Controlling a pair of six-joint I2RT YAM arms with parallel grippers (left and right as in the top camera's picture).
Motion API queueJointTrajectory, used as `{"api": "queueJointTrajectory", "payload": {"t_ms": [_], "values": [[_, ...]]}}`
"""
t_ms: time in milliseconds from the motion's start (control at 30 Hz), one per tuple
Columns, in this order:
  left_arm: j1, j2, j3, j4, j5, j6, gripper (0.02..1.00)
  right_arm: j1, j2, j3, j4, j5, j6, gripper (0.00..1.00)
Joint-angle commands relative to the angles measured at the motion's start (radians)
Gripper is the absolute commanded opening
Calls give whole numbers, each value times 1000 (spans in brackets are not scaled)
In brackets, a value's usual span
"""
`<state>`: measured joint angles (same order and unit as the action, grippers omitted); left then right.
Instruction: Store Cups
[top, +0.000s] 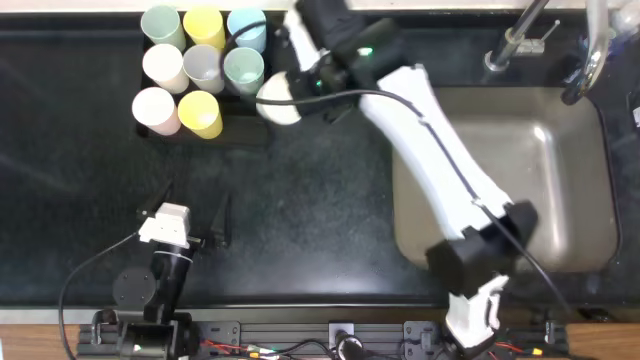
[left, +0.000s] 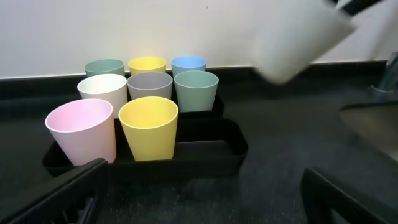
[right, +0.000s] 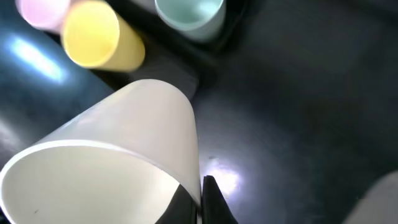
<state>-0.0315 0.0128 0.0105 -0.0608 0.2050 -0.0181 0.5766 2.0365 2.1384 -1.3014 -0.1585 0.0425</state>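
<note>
A black tray (top: 240, 130) at the back left of the counter holds several upright cups, among them a pink cup (top: 156, 110), a yellow cup (top: 200, 113) and a teal cup (top: 243, 70). My right gripper (top: 305, 88) is shut on the rim of a white cup (top: 277, 100), which hangs tilted by the tray's right side, near its bare front-right corner (left: 217, 149). In the right wrist view the white cup (right: 118, 155) looms large below the yellow cup (right: 99, 40). My left gripper (top: 195, 207) stands open and holds nothing, low near the front left, facing the tray.
A steel sink (top: 560, 200) takes up the right side, with a faucet (top: 515, 40) behind it. Dark counter (top: 300, 220) stretches between the tray and the arms' bases.
</note>
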Motion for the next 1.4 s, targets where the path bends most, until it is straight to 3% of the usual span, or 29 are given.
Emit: {"api": "queueJointTrajectory", "payload": {"t_ms": [33, 900, 1233, 1400], "values": [[-5, -10, -3, -2, -5, 18, 1000, 27, 56, 26, 6, -13, 23, 45], [-5, -10, -3, -2, -5, 18, 1000, 94, 234, 26, 136, -50, 70, 45], [-5, -10, -3, -2, -5, 18, 1000, 100, 259, 24, 206, 59, 136, 42], [-5, -10, -3, -2, -5, 18, 1000, 98, 260, 24, 237, 75, 137, 45]]}}
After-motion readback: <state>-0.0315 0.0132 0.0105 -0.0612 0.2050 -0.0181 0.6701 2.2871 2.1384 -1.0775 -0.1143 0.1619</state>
